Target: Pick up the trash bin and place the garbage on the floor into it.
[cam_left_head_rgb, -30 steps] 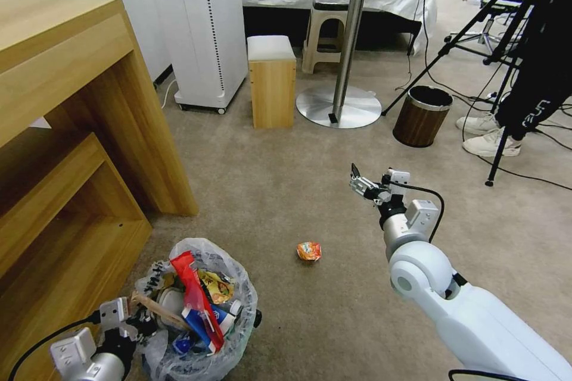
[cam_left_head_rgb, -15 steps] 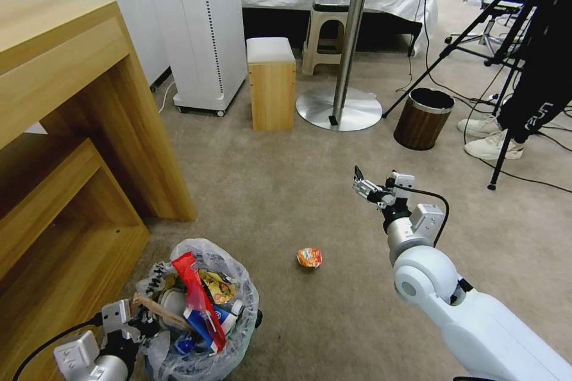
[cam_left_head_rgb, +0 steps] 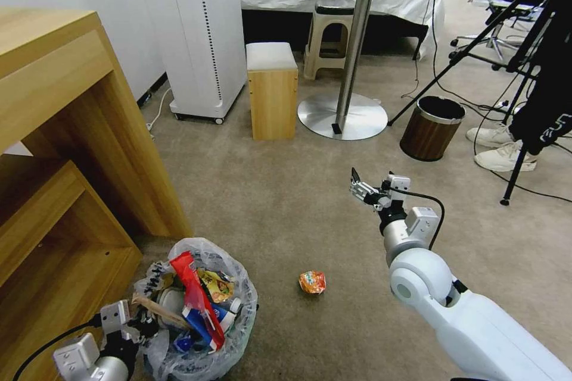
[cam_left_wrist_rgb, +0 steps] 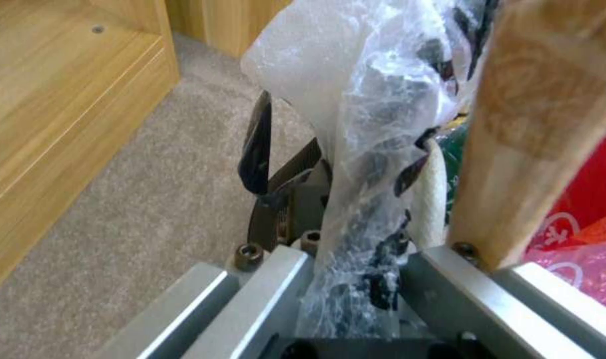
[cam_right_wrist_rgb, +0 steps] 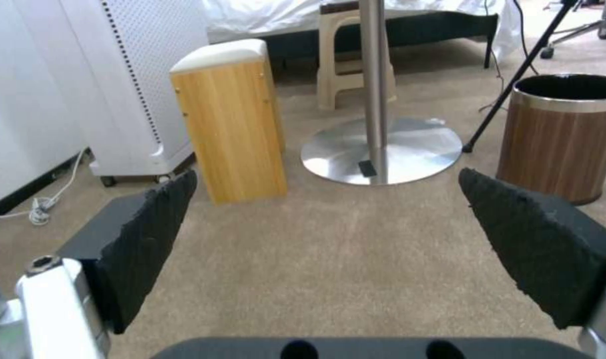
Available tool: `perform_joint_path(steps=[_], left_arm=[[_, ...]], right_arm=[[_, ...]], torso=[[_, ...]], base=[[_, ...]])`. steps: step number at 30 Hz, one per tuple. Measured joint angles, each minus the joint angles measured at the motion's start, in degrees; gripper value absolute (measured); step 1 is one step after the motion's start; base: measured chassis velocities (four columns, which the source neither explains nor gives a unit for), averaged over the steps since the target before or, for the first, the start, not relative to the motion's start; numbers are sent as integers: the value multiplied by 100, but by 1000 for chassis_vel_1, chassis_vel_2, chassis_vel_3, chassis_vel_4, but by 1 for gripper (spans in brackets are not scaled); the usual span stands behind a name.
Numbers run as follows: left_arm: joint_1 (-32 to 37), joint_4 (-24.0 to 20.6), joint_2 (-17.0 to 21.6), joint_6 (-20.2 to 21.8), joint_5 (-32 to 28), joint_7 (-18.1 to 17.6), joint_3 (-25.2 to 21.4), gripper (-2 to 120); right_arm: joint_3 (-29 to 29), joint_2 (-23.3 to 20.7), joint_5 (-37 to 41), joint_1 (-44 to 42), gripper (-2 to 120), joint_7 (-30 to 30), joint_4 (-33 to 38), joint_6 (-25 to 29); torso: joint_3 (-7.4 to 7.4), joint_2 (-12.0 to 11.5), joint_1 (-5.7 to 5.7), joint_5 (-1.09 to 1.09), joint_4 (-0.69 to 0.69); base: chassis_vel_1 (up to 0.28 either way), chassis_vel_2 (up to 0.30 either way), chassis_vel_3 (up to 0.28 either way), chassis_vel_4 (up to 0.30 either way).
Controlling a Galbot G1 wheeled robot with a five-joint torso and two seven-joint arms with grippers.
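Down at the lower left, the left gripper (cam_left_head_rgb: pixel 138 322) is clamped on the bagged rim of the trash bin (cam_left_head_rgb: pixel 199 309), litter packed just inside its jaws. Right arm reaches forward over the carpet, right gripper (cam_left_head_rgb: pixel 361 187) spread wide and empty, an orange wrapper (cam_left_head_rgb: pixel 312 281) lying below and behind its jaws.

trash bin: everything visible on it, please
The trash bin is small and round, lined with a crinkled clear plastic bag bearing black lettering. It sits upright on the carpet beside the wooden desk, heaped with red and blue wrappers and a wooden stick. The left claw grips its bag-covered rim.
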Motion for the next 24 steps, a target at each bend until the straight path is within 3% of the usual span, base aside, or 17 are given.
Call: perform_joint_path(steps=[5,8,14,17,19,24], left_arm=[[-2,30,-16,-6,19,8,17,0],[-37,72,-52,-22,48,14,45,0],[-88,130,-112,-34,93,27,84,0],[-106,156,-124,-46,114,41,91,0],[-178,213,-169,-73,127,64,116,0],[-245,269,-201,-94,134,66,145,0]], right_arm=[[-156,-9,357,100,100,60,-66,-120],[-576,-89,1370,311,100,491,-37,-824],[-1433,-129,2248,647,100,1272,-159,-1672],[-1707,-233,2249,714,100,1279,-230,-1834],[-2585,-671,1621,1044,100,782,-481,-1868],[-3297,-1156,876,1311,100,-18,-623,-1544]], torso=[[0,0,0,0,-1],[-1,0,0,-1,0],[-1,0,0,1,1],[-1,0,0,1,1],[-1,0,0,2,0],[-1,0,0,-1,1]], base=[[-10,2,11,-8],[0,0,0,0],[0,0,0,0],[0,0,0,0],[0,0,0,0],[0,0,0,0]])
